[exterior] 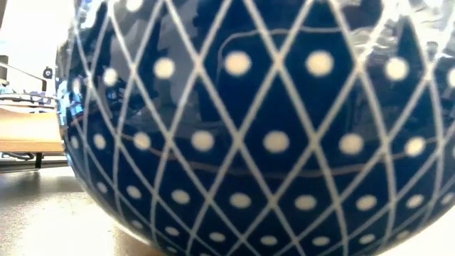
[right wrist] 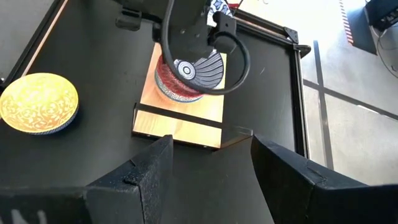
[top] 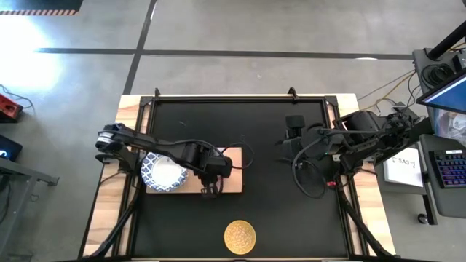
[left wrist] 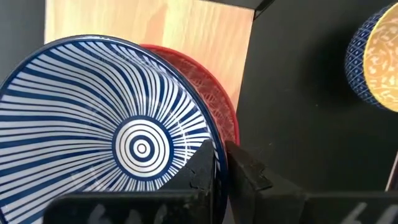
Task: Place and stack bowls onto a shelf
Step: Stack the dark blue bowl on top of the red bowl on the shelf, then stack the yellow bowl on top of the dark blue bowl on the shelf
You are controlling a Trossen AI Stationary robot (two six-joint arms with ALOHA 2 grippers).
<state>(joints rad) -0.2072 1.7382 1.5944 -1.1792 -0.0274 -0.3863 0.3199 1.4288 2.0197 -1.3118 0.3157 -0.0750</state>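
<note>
**A striped bowl held over a red bowl on the shelf**

The left pincer [left wrist: 221, 168] was clamped on the rim of a white bowl with blue stripes [left wrist: 106, 137]. One finger was inside the rim and one finger was outside it. The striped bowl was tilted. It sat over a red bowl [left wrist: 211, 93], and only the edge of the red bowl peeked out from behind it. Both bowls were over the shelf [left wrist: 168, 25], a flat board of light wood that lay on the black tabletop [top: 277, 211].

From above, the left arm reached across from the left side of the tabletop. It covered part of the shelf [top: 234, 182]. A white bowl with a blue patterned rim [top: 164, 172] sat at the left end of the shelf, partly under the arm.

A yellow bowl [top: 239, 236] sat alone on the tabletop, near the front edge and well apart from the shelf. Its outside was blue with a tiny pattern, as the left wrist view showed [left wrist: 376, 59].

The right arm waited on the right side of the tabletop. Its right pincer [right wrist: 208, 165] was apart and held nothing. From there it looked toward the shelf [right wrist: 180, 127] and the yellow bowl [right wrist: 38, 102].

In the low view, one dark blue bowl with white lines and dots [exterior: 263, 135] filled almost the whole picture. It stood on the tabletop right in front of that camera.
</note>
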